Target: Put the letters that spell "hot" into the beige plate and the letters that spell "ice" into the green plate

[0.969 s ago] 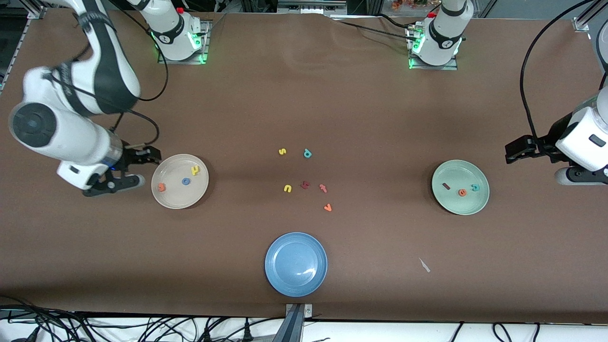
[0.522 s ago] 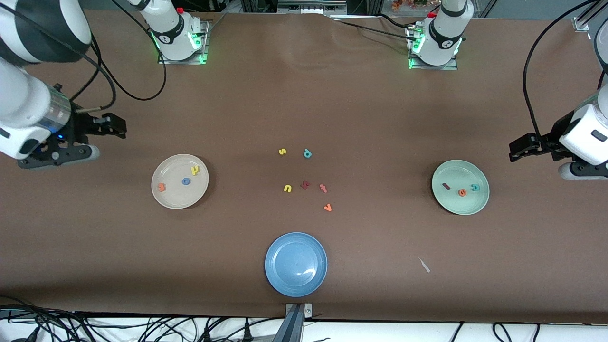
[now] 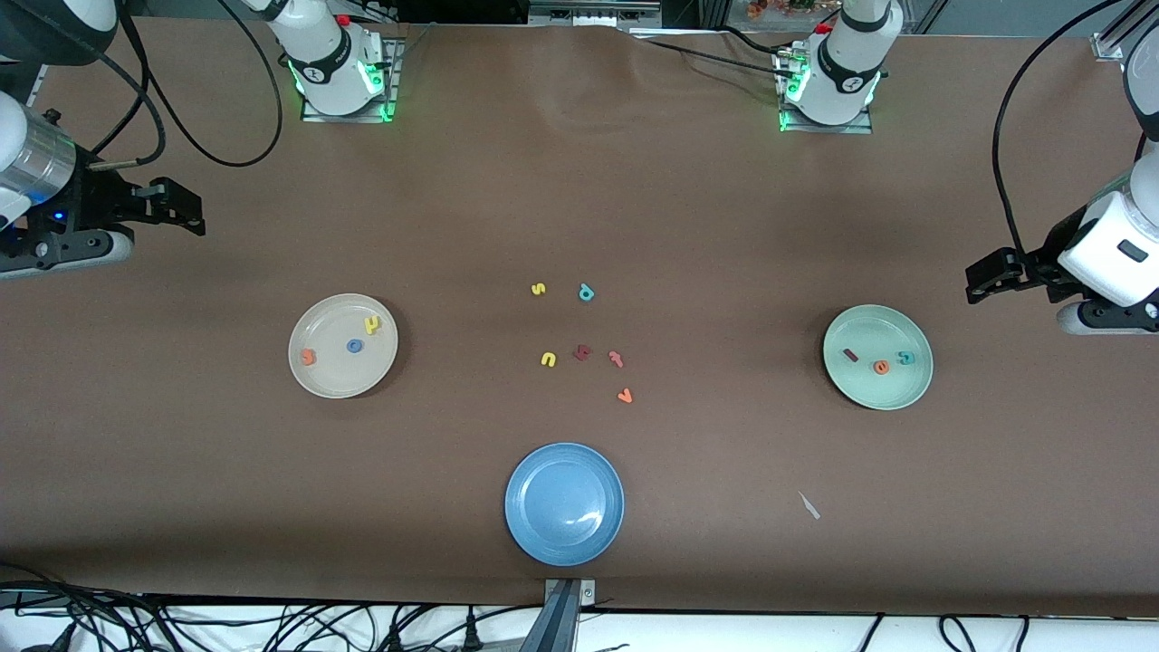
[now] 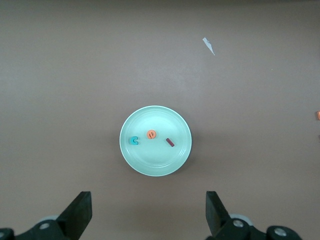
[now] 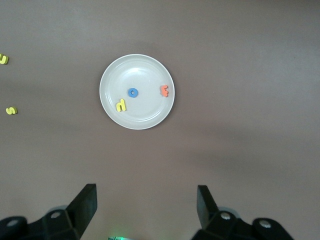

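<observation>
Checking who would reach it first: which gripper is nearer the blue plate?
Neither clearly. The blue plate sits midway; the left gripper hangs by the green plate, the right gripper past the beige plate, both at table ends.

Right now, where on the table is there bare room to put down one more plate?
Bare stretches lie between the beige plate and the loose letters, between those letters and the green plate, and from the letters up to the arm bases. The middle is crowded with letters, and the blue plate sits nearer the camera.
</observation>
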`<state>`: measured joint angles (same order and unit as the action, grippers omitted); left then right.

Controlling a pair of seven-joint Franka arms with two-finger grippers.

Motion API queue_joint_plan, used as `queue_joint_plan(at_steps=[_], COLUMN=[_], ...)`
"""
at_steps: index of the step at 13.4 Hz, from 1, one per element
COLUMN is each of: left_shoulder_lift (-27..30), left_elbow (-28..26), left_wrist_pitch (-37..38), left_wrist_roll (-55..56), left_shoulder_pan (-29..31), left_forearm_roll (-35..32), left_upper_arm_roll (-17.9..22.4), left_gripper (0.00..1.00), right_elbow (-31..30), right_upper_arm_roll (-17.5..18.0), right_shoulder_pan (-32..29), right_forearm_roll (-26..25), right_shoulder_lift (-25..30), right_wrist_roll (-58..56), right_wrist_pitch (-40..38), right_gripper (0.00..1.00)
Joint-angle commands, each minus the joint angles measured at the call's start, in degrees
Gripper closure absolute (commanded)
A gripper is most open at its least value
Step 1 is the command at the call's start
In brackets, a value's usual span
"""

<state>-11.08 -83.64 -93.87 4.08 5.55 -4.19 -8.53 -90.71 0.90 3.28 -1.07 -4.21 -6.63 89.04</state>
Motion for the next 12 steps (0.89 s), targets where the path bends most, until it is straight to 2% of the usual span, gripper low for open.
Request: queue_joint_plan(at_steps=[1,9,12], left_shoulder_lift=[1.06,1.06,0.97], left_elbow=[-1.09,-1.09,-1.09], left_wrist_pitch=[-0.7,-0.7,-0.7], left_wrist_roll=[-0.83,-1.09,-1.01], left_shoulder_pan=[0.69,0.69,0.69], left_forearm_roll=[1.2,1.02,1.02], left_upper_arm_roll=[-0.34,-0.34,-0.34], left_gripper=[0.0,0.0,0.0], right_elbow=[-2.46,-1.23,-0.09], right_upper_arm_roll=[-2.05,-2.05,-2.13], right_shoulder_pan=[2.17,2.17,2.08], right_forearm_roll=[1.16,1.16,0.89], right_shoulder_lift=[2.28,2.1,2.02], right_wrist_roll=[0.12,0.03,-0.31], right_wrist_pitch=[0.88,0.7,0.7], right_gripper=[0.11,0.1,0.06])
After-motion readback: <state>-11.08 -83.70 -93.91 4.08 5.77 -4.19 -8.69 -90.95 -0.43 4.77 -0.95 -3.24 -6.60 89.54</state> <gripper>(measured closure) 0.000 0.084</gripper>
